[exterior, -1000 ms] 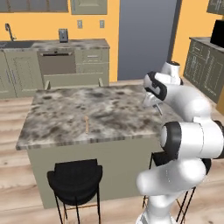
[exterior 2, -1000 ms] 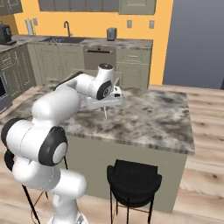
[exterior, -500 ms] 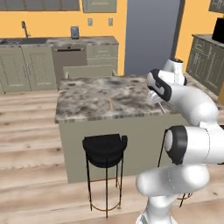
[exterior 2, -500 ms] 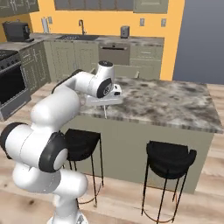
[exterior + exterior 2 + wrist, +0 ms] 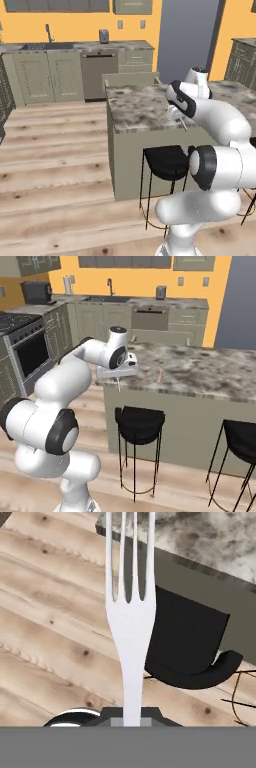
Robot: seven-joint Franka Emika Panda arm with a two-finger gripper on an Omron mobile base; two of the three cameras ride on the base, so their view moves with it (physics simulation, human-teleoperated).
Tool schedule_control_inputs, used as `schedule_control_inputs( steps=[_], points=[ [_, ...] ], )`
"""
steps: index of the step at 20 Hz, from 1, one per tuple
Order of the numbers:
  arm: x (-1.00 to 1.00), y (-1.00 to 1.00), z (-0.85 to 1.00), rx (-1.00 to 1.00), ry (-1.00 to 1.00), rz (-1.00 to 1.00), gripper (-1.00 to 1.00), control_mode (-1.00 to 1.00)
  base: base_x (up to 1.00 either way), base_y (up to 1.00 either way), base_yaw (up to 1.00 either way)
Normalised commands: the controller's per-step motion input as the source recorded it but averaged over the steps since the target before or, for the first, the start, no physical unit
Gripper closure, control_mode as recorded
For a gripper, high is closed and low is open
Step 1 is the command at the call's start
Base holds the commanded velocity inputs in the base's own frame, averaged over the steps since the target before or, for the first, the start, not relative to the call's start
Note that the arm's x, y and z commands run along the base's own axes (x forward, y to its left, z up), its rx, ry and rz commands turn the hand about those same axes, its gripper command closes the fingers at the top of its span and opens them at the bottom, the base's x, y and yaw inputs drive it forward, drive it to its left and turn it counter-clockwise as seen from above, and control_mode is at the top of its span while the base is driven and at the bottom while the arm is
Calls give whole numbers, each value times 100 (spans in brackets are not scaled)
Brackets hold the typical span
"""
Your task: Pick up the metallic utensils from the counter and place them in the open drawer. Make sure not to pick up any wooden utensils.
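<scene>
One fork [image 5: 131, 619] is in play, and the hand view shows it plainly: the pincer [image 5: 131, 718] is clamped on its handle, the tines running straight up toward twelve o'clock, so the long axis lies along the pincer's own line. Beyond it, a black stool [image 5: 187, 644] sits at three o'clock, with the worktop's [image 5: 220, 537] marbled edge at one o'clock over plank floor.

Over to the left base view: the pincer [image 5: 181, 121] hangs at the near edge of the worktop [image 5: 137, 105], and a thin pale sliver pokes down from it. Past the worktop's far edge, at about eleven o'clock from the pincer, a sage-green panel stands up; that looks like the drawer [image 5: 131, 79], though its inside is hidden.

Now the right base view: the pincer [image 5: 119, 382] hovers off the worktop's [image 5: 200, 368] left corner, above a stool [image 5: 139, 423]. The wooden stick [image 5: 160, 376] lies on the marble at three o'clock, untouched. My read: the drop-off lies across the worktop.
</scene>
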Motion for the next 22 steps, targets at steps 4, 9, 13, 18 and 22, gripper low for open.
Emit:
schedule_control_inputs(
  steps=[4,9,13,18,22],
  points=[
    [0,0,0,0,0,0,100,100,57,100,-27],
    [0,0,0,0,0,0,100,100,67,100,-34],
    [0,0,0,0,0,0,100,100,74,100,-39],
    [0,0,0,0,0,0,100,100,72,100,-42],
    [0,0,0,0,0,0,100,100,76,100,-48]
  ],
)
